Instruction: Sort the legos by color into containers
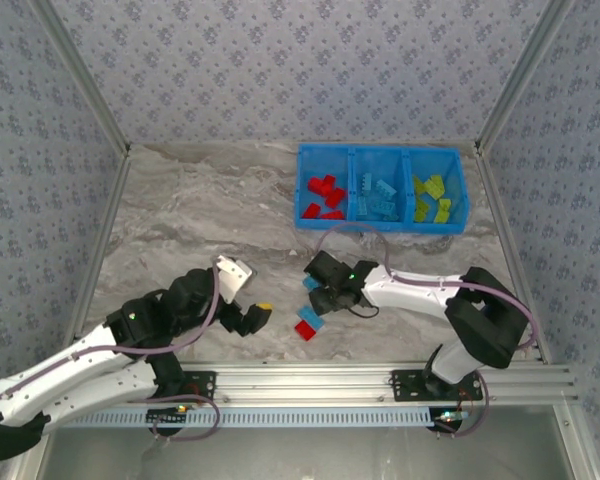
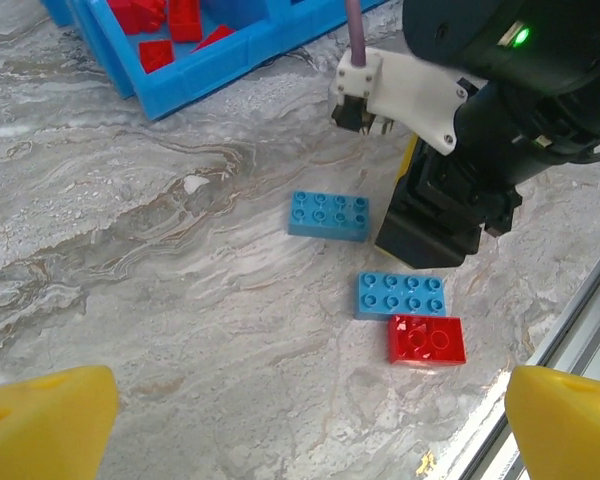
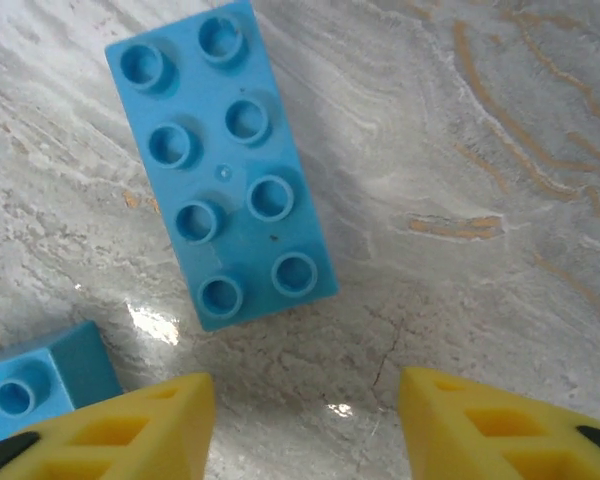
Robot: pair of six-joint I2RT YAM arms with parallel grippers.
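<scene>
3 compartments divide the bright blue plastic bin [image 1: 380, 227] at upper right. The left gripper [image 2: 305, 425] stands wide apart, empty; the right gripper [image 3: 305, 430] hovers, jaws apart, near a light blue studded plastic brick [image 3: 225, 165] at lower centre of the top view. Closing off-centre could knock it away.

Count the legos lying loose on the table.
3. One light blue brick lies nearest the bin, a second light blue brick sits toward the rail, a red brick right beside it. The right arm may hide others.

Glossy plastic light blue brick [image 3: 223, 165], marble-look tabletop [image 3: 460, 150] with faint sheen, blue plastic bin [image 1: 302, 190], matt yellow fingers [image 3: 130, 430]
</scene>
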